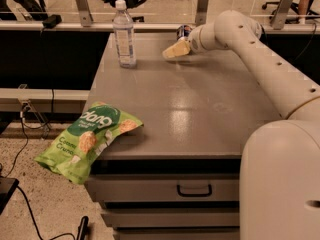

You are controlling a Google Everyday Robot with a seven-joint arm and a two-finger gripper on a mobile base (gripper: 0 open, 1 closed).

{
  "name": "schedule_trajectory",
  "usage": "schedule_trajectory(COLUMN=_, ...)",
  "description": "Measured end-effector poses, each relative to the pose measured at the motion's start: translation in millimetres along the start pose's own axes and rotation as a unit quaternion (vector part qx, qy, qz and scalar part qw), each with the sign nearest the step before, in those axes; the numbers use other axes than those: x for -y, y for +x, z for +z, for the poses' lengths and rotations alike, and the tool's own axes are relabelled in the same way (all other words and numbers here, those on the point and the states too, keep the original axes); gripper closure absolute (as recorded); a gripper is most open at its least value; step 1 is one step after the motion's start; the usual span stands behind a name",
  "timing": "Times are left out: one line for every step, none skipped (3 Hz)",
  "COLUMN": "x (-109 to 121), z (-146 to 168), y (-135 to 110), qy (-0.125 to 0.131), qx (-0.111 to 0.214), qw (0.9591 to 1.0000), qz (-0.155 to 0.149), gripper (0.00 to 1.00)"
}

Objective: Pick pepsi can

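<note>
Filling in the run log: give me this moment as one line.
gripper: at far end of table, beside pepsi can | can: on table, not lifted | water bottle: upright, apart from can

My smooth, cream plastic tool sits at the far edge of the glossy grey bench, beside the metal pepsi can.
</note>
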State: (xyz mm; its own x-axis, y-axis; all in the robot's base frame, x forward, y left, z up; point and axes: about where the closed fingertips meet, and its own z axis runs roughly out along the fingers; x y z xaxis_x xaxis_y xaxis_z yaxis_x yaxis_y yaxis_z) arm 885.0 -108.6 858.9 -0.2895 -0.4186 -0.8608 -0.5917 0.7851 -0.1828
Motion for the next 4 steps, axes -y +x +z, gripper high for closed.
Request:
schedule_trajectory(x=1.5, z=3.6, y=-1.5, qy=0.01, qx=-0.002, qw=0.9999, qz=0.007, gripper=0.0)
schedule_trajectory(x=1.9, z=5.9, y=-1.5, qy=0.016, qx=-0.005, qw=0.9998, qz=0.01, gripper=0.0)
schedule_trajectory(x=3.0, z=7.7, y=0.2, qy=0.021, qx=-0.008, qw=0.9997, qz=0.013, gripper=0.18)
schedule_trajectory(x=5.8, z=8.9, y=2.5, qy=0.025, qx=-0.01, qw=0.9995, qz=0.017, gripper=0.42)
